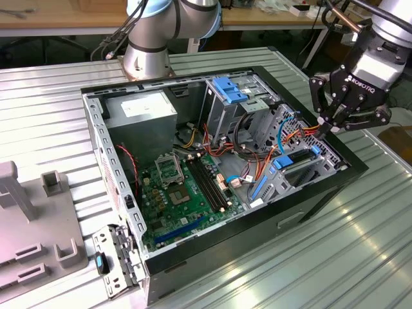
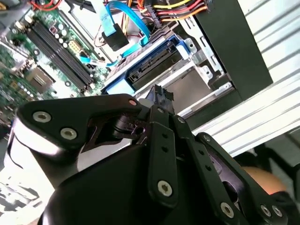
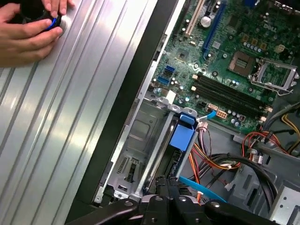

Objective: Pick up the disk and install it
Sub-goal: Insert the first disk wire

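While in-bay (image 2: 190, 86), one disk (image 2: 152, 65) (one pincer (image 1: 325, 131))

In the exterior view the arm (image 1: 386, 32) is cut off at the upper right corner of the frame. In the second wrist view the gripper (image 2: 158, 96) covers one end of the disk (image 2: 151, 68).

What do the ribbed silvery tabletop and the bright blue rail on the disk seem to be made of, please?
The ribbed silvery tabletop looks like brushed aluminium, probably extruded: long straight grooves and soft streaky glare. The bright blue rail on the dark-grey disk is likely moulded plastic: even colour, rounded edges, a mild satin sheen.
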Robot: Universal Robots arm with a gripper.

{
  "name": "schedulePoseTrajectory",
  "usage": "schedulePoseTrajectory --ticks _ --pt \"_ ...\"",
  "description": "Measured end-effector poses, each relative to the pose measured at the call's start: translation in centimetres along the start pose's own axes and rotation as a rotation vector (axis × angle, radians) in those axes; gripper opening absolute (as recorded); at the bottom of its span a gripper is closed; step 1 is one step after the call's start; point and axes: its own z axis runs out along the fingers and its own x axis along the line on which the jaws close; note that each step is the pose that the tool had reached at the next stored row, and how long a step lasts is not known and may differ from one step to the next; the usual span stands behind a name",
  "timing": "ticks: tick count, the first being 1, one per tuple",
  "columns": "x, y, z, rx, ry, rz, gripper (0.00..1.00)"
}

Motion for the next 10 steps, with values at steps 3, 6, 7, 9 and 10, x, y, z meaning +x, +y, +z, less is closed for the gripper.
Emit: schedulePoseTrajectory --ticks 3,6,7,9,10 --pt "0.09 -0.19 0.02 0.0007 -0.0006 -0.048 0.11" --pt "0.23 -0.49 0.03 0.0013 -0.0011 -0.081 0.11" --pt "0.31 -0.65 0.03 0.0014 -0.0012 -0.091 0.11" --pt "0.44 -0.94 0.04 0.0016 -0.0014 -0.104 0.11" --pt "0.5 -1.08 0.05 0.0016 -0.0014 -0.11 0.11"
